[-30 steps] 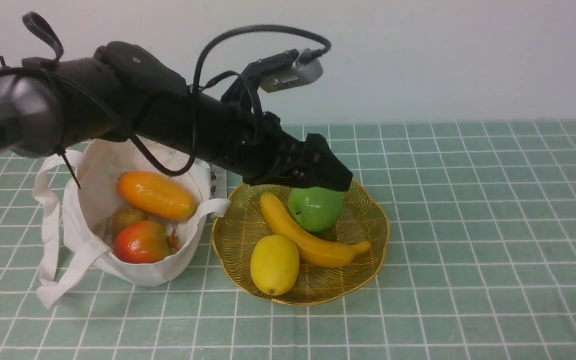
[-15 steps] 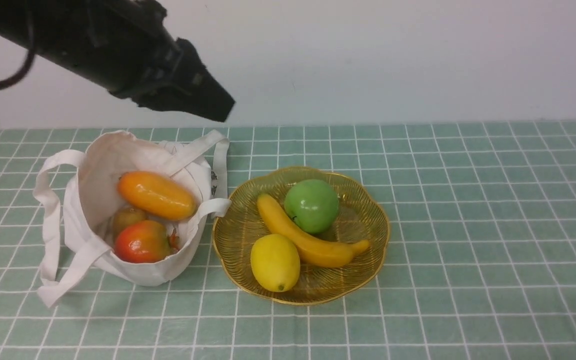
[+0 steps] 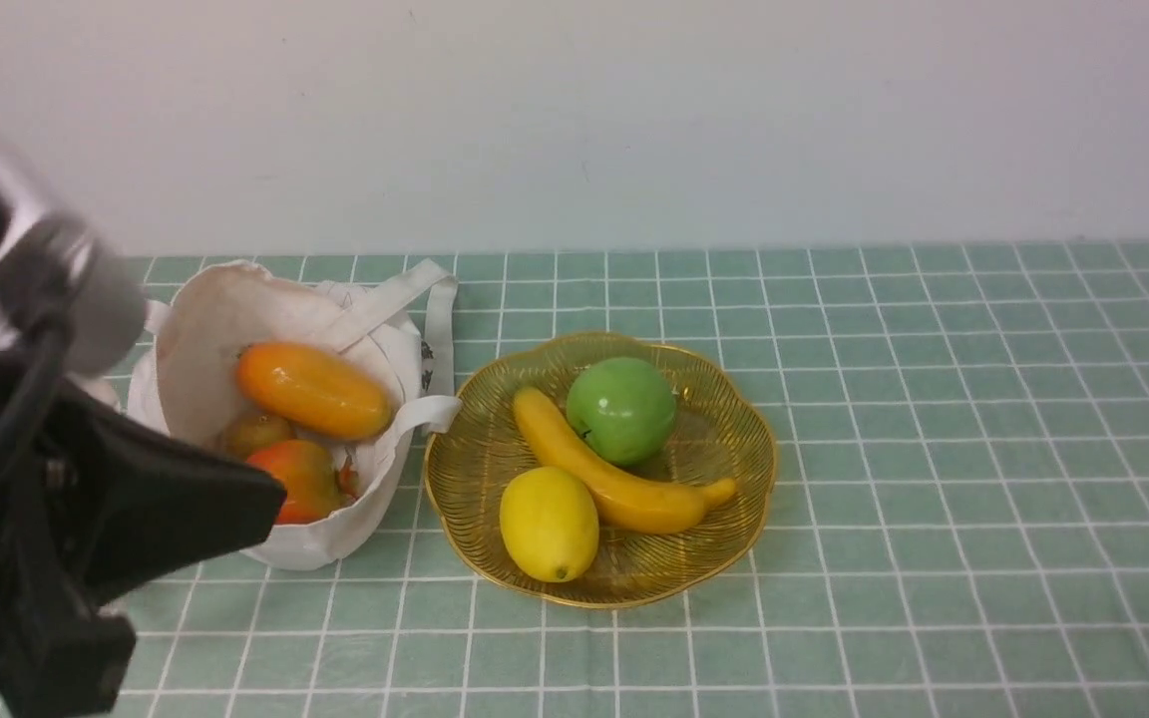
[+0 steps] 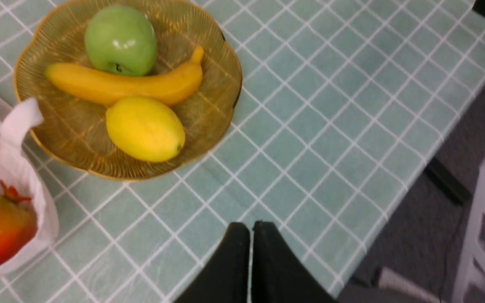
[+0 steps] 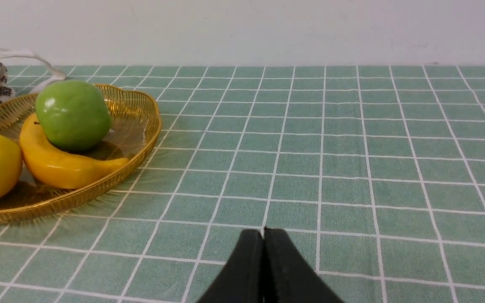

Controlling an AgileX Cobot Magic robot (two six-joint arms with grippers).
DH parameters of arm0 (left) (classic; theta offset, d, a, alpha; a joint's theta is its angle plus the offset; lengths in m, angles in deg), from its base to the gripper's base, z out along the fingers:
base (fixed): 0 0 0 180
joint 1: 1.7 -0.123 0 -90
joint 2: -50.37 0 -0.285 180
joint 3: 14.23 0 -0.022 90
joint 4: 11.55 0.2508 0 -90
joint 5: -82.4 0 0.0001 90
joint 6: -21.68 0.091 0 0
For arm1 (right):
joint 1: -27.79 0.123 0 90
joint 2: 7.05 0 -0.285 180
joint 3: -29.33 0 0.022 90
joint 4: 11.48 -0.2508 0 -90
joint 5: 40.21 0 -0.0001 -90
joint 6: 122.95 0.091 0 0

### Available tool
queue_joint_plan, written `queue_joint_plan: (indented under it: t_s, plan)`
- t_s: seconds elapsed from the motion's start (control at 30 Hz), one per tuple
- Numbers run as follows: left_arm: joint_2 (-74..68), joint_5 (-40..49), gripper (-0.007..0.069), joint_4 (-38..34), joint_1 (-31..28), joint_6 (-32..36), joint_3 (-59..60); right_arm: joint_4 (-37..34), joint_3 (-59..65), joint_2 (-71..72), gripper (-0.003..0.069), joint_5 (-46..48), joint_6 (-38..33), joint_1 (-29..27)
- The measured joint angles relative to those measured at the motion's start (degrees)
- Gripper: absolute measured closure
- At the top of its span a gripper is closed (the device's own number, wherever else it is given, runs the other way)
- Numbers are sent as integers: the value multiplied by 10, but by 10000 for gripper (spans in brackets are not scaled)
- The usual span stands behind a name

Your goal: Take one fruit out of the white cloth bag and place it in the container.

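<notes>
I judge the placing step finished: the banana [image 3: 639, 502] lies in the scalloped amber bowl [image 3: 654, 578], outside the white cloth bag [image 3: 310, 546], so what is left for me is to settle the arm out of the way. My left pincer [image 4: 251, 229] has its tips together with nothing between them, and it stands apart from the bowl; my right pincer [image 5: 264, 233] is likewise closed on nothing. The next move, as I see it, calls for parking the left arm without brushing the bag, which it partly covers in the front view, or snagging a strap; no further grasp seems needed. In the bowl, the banana curves between a green apple [image 3: 621, 411] and a yellow lemon [image 3: 549, 524], all three within the rim. The bag lies with its mouth open beside the bowl on the tiled-pattern worktop [image 3: 934, 499], one strap end reaching over the bowl's edge. Inside it I see a long orange mango-like fruit [image 3: 313, 390], a red-and-orange fruit with a red tuft [image 3: 305, 482] and, half hidden between them, a small brown one [image 3: 257, 432], possibly a kiwi.
</notes>
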Motion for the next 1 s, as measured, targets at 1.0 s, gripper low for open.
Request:
queue_joint_plan:
  t_s: [1.0]
  plan:
    - [291,-269,632,-77,1,4,263,0,0,0,674,0,0,0]
